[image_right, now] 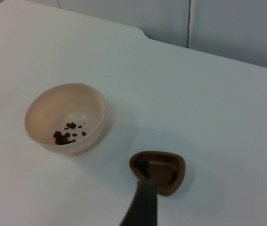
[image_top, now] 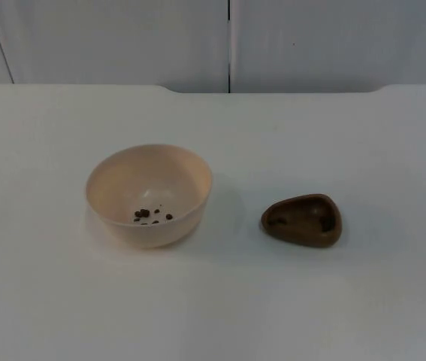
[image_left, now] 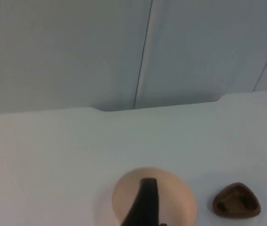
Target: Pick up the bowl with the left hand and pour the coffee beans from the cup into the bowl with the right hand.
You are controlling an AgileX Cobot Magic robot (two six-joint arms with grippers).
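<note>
Both grippers raised, bowl and cup standing free on the table.

Left gripper (image_left: 145, 207) hangs over the cream bowl (image_top: 149, 194), right gripper (image_right: 145, 202) over the brown wooden cup (image_top: 303, 219); whether either is open I cannot tell. Coffee beans (image_top: 151, 216) already lie in the bowl, cup just beside.

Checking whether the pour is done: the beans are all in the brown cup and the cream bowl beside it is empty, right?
Not quite. The coffee beans lie in the cream bowl, as the top view shows; the brown cup beside it looks emptied. Both stand apart on the table.
</note>
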